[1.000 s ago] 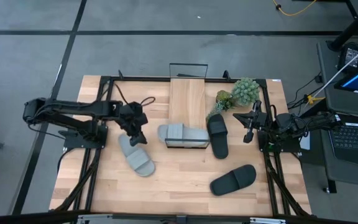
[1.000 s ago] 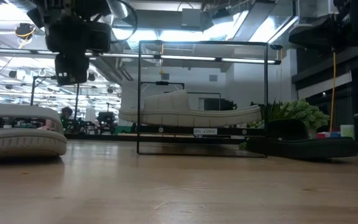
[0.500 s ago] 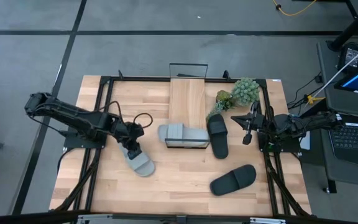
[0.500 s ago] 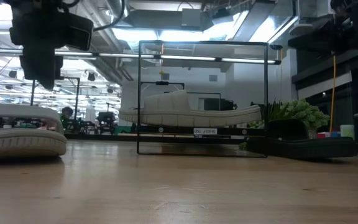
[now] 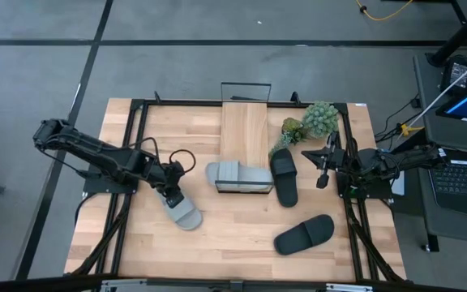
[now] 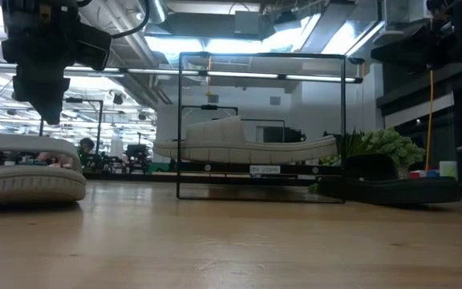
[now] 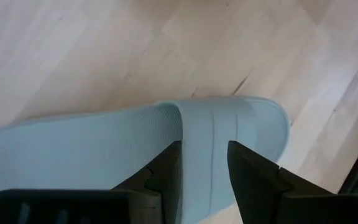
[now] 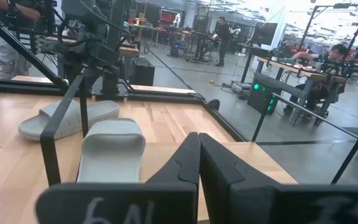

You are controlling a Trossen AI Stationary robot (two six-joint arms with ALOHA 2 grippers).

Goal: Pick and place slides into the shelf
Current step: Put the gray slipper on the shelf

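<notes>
Here the left tool [image 5: 171, 195] hangs over the loose light grey slide [image 5: 179, 208] on the left part of the wooden surface [image 5: 233, 243]. In the left wrist view its two dark fingers [image 7: 250, 180] stand apart, one on each side of that slide's broad strap [image 7: 205, 146], not yet closed on it. The low view shows this tool above the slide [image 6: 26, 172], the sandal lying flat on the surface.

The shelf [image 5: 245, 134] stands at the middle of the surface, its light wood top running toward the far edge. A second light grey slide [image 5: 237, 174] already lies inside the wire frame at the near end; the low view shows it resting on the lower rack [image 6: 247, 140]. One black slide [image 5: 284, 177] lies just beside the shelf on its right, and the other black slide [image 5: 305, 234] lies apart, nearer the front edge. A green potted plant [image 5: 314, 120] stands close to the far right corner.

The right tool [image 5: 324, 169] waits at the right side of the surface, its fingers pressed together and empty.
</notes>
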